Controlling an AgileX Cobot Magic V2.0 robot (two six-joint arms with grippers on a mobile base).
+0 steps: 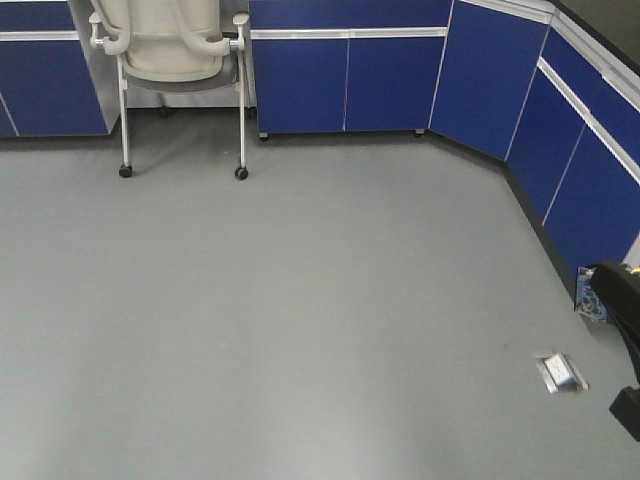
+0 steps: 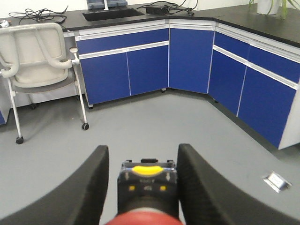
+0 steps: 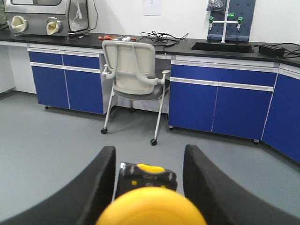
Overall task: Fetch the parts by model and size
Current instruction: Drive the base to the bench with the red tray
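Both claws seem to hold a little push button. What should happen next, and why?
Probably keep both shut and drive to a drop-off spot: the left gripper holds the red-capped black push-button switch, the right gripper the yellow-capped black switch, with grey floor ahead, no bin in view.

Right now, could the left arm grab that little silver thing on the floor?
Probably not. The left tool is full: the red-capped switch sits between its fingers. The silver thing lies on open floor off to the right, nothing covering it, but the tool would need emptying first.
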